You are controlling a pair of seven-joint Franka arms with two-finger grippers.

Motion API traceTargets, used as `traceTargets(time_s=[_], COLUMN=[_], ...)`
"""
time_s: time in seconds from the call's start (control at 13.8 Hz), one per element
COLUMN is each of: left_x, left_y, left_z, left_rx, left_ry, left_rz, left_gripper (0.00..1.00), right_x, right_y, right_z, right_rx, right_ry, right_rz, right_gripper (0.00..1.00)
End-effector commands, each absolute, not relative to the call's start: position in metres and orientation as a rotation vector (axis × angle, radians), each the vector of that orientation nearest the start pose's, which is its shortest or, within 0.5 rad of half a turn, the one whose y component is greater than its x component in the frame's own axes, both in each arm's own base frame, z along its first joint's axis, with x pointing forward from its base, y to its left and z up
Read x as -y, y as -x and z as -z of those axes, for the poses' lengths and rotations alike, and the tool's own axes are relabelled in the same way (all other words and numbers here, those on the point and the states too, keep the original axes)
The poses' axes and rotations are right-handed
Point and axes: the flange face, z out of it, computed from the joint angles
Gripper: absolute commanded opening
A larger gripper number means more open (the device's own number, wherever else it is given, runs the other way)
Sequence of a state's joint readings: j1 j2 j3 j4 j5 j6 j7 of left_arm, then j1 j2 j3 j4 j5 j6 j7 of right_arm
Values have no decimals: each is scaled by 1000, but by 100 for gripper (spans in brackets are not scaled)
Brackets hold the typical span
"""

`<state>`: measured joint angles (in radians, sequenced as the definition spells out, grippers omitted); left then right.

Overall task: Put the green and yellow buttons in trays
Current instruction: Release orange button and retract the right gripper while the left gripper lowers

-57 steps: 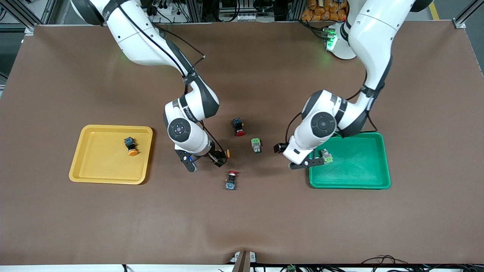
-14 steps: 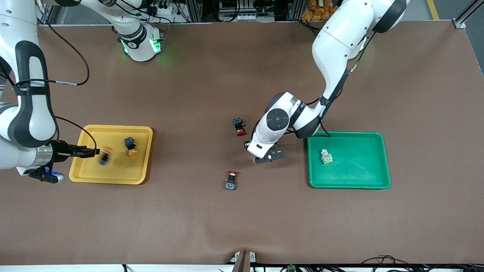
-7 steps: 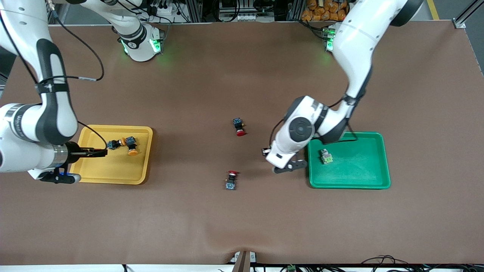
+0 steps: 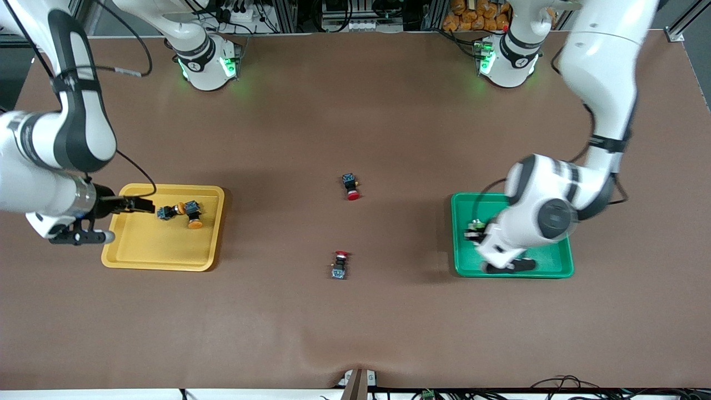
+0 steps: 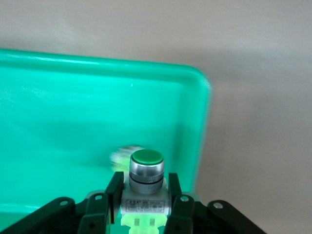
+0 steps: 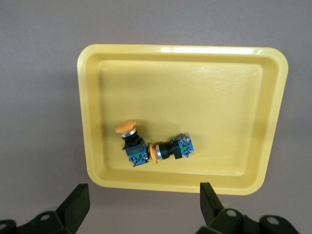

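The left gripper (image 5: 145, 204) hangs over the green tray (image 4: 547, 266), jaws pinching a green button (image 5: 146, 183) by its grey body. A second green button (image 5: 124, 153) lies blurred in that tray.

The right gripper (image 4: 133, 205) hovers at the yellow tray's (image 6: 183, 68) edge toward the right arm's end of the counter (image 4: 355, 333), jaws spread and holding nothing. In the tray, two yellow buttons (image 6: 131, 144) (image 6: 170, 148) lie touching, one's cap at the other's body.

Two red buttons (image 4: 350, 186) (image 4: 339, 265) rest mid-counter, one at 12 o'clock of the other.
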<state>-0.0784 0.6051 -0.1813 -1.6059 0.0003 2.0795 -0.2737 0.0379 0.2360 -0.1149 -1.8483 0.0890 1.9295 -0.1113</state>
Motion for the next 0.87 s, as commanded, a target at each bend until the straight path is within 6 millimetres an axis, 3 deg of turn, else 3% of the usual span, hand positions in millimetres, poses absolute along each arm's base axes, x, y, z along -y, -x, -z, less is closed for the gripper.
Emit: traceTargets(time_s=[0.0, 0.07, 0.22, 0.29, 0.43, 0.51, 0.58, 0.65, 0.72, 0.8], left_x=[116, 103, 95, 79, 76, 74, 72, 72, 71, 71], left_y=[-661, -662, -661, -660, -652, -652, -652, -652, -653, -653], left_z=[-272, -264, -240, -222, -210, -212, -212, -209, -209, -211], left_rx=[-88, -69, -93, -103, -102, -99, -95, -92, -83, -83], left_ry=[3205, 3205, 3177, 3142, 3144, 3142, 3142, 3143, 3144, 3144], left_rz=[-231, -249, -272, -266, -238, -235, -237, -240, -240, -235], left_gripper=[8, 9, 11, 11, 18, 26, 48, 83, 100, 100], right_x=[39, 40, 40, 41, 45, 45, 45, 45, 45, 45], right_y=[-565, -567, -577, -576, -569, -557, -547, -540, -537, -536], right_z=[-419, -438, -489, -512, -547, -569, -581, -591, -595, -599], right_rx=[46, 53, 66, 66, 51, 58, 65, 63, 59, 60], right_ry=[3070, 3068, 3073, 3068, 3059, 3062, 3072, 3080, 3078, 3078], right_rz=[-158, -158, -145, -174, -225, -176, -153, -145, -173, -176], right_gripper=[100, 100, 100, 100, 100, 100, 100, 100, 100, 100])
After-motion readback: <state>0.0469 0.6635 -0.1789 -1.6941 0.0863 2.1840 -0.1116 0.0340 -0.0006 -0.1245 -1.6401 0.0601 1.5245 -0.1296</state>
